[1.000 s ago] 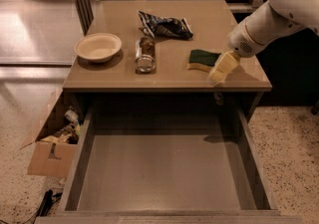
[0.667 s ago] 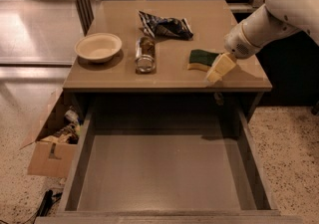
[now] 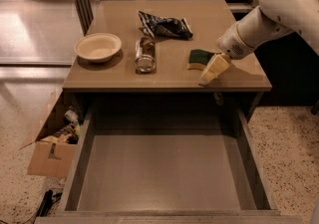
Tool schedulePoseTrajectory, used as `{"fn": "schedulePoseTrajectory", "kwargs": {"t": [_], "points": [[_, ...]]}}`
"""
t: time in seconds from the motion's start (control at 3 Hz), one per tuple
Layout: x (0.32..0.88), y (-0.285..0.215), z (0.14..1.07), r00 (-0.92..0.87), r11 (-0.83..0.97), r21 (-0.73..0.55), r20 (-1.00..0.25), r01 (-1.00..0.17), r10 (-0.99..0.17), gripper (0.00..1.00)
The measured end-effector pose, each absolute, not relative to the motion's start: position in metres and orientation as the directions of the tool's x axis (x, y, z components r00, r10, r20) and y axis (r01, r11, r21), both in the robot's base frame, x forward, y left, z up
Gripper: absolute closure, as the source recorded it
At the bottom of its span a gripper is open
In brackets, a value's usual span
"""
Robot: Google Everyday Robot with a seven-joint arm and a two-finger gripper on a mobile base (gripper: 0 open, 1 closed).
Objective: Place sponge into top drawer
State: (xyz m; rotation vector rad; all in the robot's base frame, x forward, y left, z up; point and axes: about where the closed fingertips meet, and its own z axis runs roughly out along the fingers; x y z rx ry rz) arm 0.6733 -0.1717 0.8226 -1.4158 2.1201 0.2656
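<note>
The hand (image 3: 213, 70) has edged left, now just beside the sponge (image 3: 199, 57); grip state unclear.

The gripper (image 3: 213, 70), low beside the sponge (image 3: 198, 57), hides its right end; the front of the top drawer (image 3: 82, 163) runs off the bottom edge.

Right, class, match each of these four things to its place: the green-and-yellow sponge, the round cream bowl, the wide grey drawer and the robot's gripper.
1 green-and-yellow sponge
2 round cream bowl
3 wide grey drawer
4 gripper

A pulled open below the tabletop
B on the tabletop, picture's left side
C low over the tabletop's front, beside the sponge
D on the tabletop, near the dark snack bag

Pairs: 1-D, 2-B, 3-A, 4-C
</note>
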Motion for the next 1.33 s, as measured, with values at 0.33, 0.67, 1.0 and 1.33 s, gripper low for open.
{"fn": "schedulePoseTrajectory", "kwargs": {"t": [0.33, 0.67, 1.0, 1.33], "points": [[0.6733, -0.1717, 0.8226, -0.277, 0.42, -0.144, -0.557, -0.896, -0.783, 0.45], [0.6733, -0.1717, 0.8225, -0.277, 0.42, -0.144, -0.557, -0.896, -0.783, 0.76], [0.6733, -0.1716, 0.8225, -0.277, 0.42, -0.144, -0.557, -0.896, -0.783, 0.99], [0.6733, -0.1716, 0.8225, -0.277, 0.42, -0.144, -0.557, -0.896, -0.783, 1.0]]}}
